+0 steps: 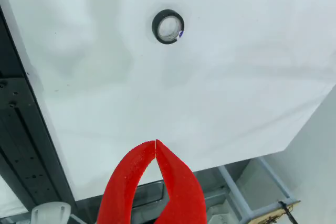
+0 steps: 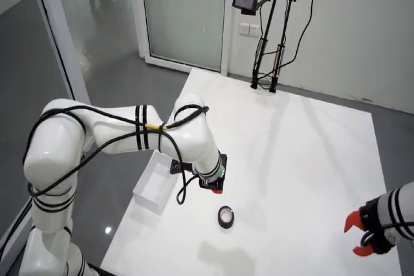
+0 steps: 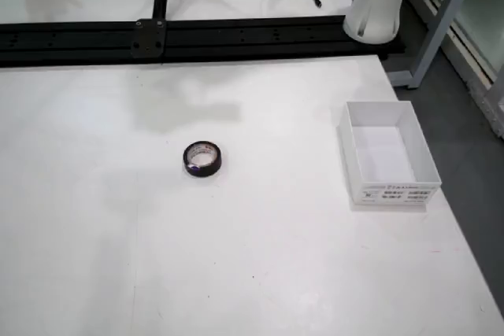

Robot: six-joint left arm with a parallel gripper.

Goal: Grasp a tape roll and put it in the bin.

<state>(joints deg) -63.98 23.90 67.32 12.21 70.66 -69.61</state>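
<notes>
A black tape roll (image 1: 168, 26) lies flat on the white table, well ahead of my gripper (image 1: 156, 142) in the wrist view. The two red fingers meet at their tips, so the gripper is shut with nothing in it. In the overview, my gripper (image 2: 217, 189) hangs above the table, a little up and left of the tape roll (image 2: 225, 216). The white bin (image 2: 155, 183) stands open at the table's left edge, beside the arm. The top view shows the tape roll (image 3: 202, 159) left of the empty bin (image 3: 388, 153); no gripper appears there.
A second arm's red gripper (image 2: 361, 236) rests at the table's right edge in the overview. A black camera stand (image 2: 265, 82) is at the far end. A black rail (image 3: 197, 37) runs along the table's back in the top view.
</notes>
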